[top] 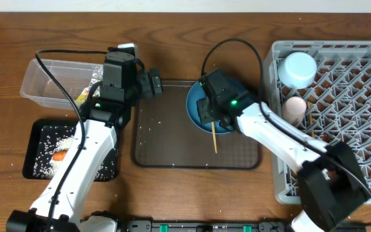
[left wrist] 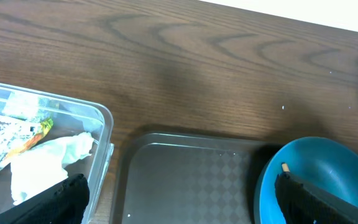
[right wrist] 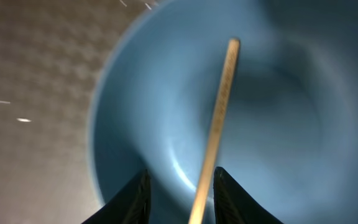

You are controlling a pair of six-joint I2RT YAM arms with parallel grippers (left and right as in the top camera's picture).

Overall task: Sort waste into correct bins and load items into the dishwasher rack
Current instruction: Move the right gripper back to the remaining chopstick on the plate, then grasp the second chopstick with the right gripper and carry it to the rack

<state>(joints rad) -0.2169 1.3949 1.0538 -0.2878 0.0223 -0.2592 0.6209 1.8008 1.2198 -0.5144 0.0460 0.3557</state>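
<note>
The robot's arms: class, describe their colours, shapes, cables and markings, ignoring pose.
Both the left arm and right arm have white, rounded links. Their wrist blocks are black, each with a small green light. A thin black cable loops above each arm. The fingers are black and tapered.

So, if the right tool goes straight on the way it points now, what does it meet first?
Probably the thin wooden chopstick, which lies inside the right tool and runs ahead; behind that, the inside of the round blue dish. The depth to the dish is unclear.
</note>
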